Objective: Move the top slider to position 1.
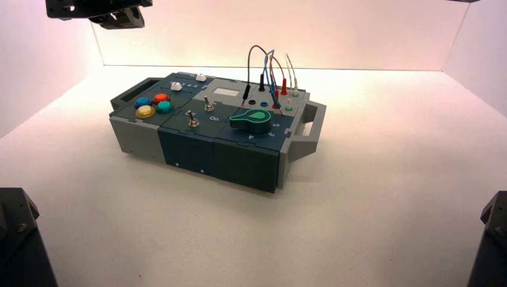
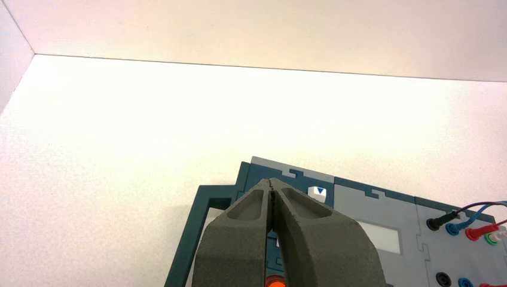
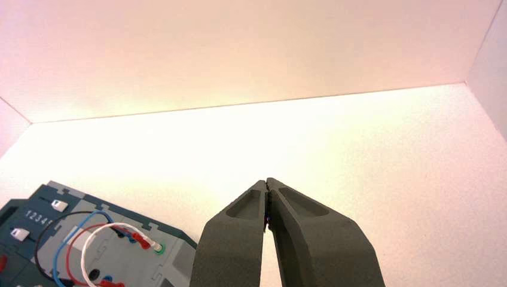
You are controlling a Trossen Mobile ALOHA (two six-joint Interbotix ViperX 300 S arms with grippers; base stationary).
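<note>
1. Your right wrist view shows digits 1–4 beside the top slider [image 3: 59, 205], at the box's [image 3: 128, 254] far left; your left wrist view hides them.
2. Left hand [image 2: 271, 181]: tips together, before the box.
3. Right hand [image 3: 267, 181]: closed, beside the box.
4. Left hand covers part of the lower slider.

Black, blue, red and white wires [image 1: 273, 66] arch over the box's far right corner! Nearer sits the green dial [image 1: 252, 121], with two metal toggles [image 1: 193, 121] left of it, and red, blue, yellow and green buttons [image 1: 145, 111] clustered at the left.
</note>
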